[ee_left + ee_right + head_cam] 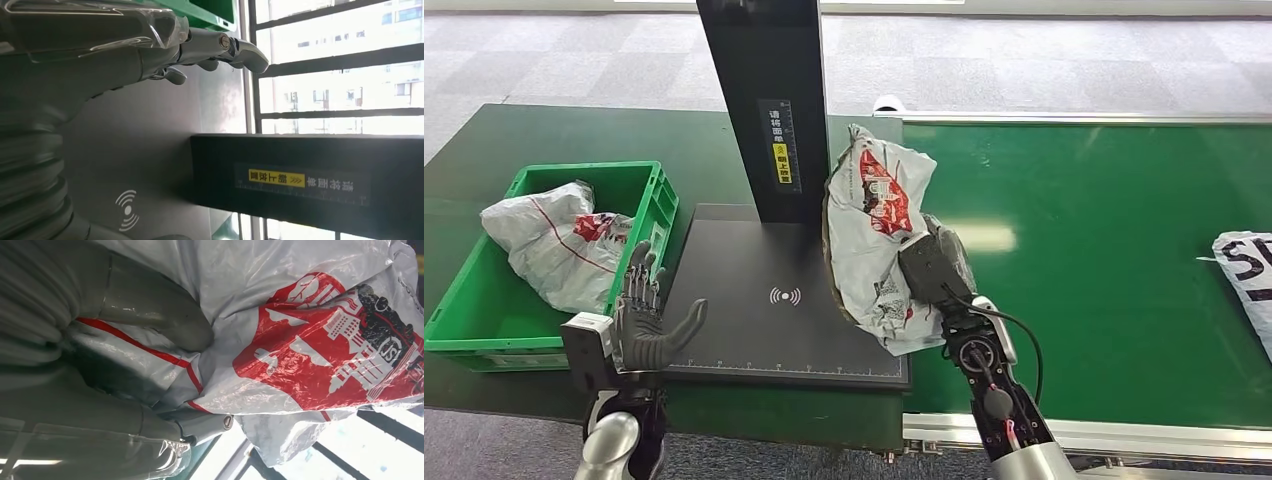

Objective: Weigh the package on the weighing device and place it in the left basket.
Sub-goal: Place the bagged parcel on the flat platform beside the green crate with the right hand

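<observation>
right hand [936,268] gripping the white bag [876,235] beside the black scale [779,300], left hand [646,320] fingers spread, holding nothing, near the green basket [484,320]

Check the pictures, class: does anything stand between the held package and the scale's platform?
Nothing visible does. The right hand holds the package at the platform's right edge beside the black post; the open left hand hovers at its left edge.

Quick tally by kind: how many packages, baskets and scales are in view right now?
Packages: 3 — one held by the right hand over the scale's edge, one in the basket, one partly in view on the conveyor at the right edge.
Baskets: 1 — green.
Scales: 1 — black.
Total: 5
</observation>
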